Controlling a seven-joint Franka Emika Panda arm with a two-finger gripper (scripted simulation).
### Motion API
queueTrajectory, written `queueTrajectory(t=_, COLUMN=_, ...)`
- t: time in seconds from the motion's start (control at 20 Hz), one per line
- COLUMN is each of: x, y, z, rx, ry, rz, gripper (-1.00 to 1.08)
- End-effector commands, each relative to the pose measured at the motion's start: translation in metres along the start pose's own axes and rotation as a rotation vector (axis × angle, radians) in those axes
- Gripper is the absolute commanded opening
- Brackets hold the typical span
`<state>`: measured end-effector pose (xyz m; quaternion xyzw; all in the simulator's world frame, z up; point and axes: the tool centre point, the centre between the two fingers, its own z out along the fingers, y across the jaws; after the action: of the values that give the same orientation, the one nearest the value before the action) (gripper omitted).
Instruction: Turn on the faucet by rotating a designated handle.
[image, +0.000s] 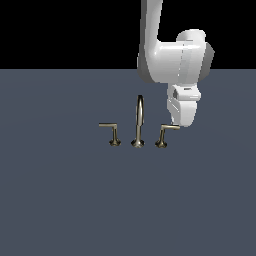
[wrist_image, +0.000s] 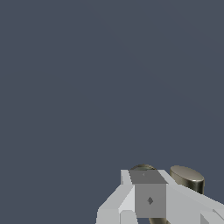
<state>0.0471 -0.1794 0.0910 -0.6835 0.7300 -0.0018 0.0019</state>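
The faucet (image: 139, 120) stands on the grey floor: a tall thin arched spout with a lever on each side. The handle (image: 165, 133) is the lever at the exterior view's right, its stem leaning right and its flat arm pointing right. My gripper (image: 176, 122) hangs at the tip of that arm, touching or just beside it, and its fingers look shut and empty. In the wrist view my fingers (wrist_image: 150, 200) sit together, with brushed-metal pieces (wrist_image: 187, 176) just behind them; I cannot tell which faucet parts they are.
The mirror-image lever (image: 113, 133), its arm pointing left, stands at the exterior view's left of the spout. Flat grey floor (image: 75, 200) lies all around the faucet. My white arm (image: 170, 55) comes down from above at the right.
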Motion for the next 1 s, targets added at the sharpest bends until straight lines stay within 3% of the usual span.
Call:
queueTrajectory(t=0.0, x=0.007, y=0.011, z=0.000, rx=-0.005, ry=0.000, rz=0.005, gripper=-1.00)
queueTrajectory(t=0.15, x=0.001, y=0.005, z=0.000, rx=0.006, ry=0.000, rz=-0.005, gripper=-1.00)
queueTrajectory(t=0.95, x=-0.003, y=0.054, z=0.000, rx=-0.005, ry=0.000, rz=0.004, gripper=-1.00)
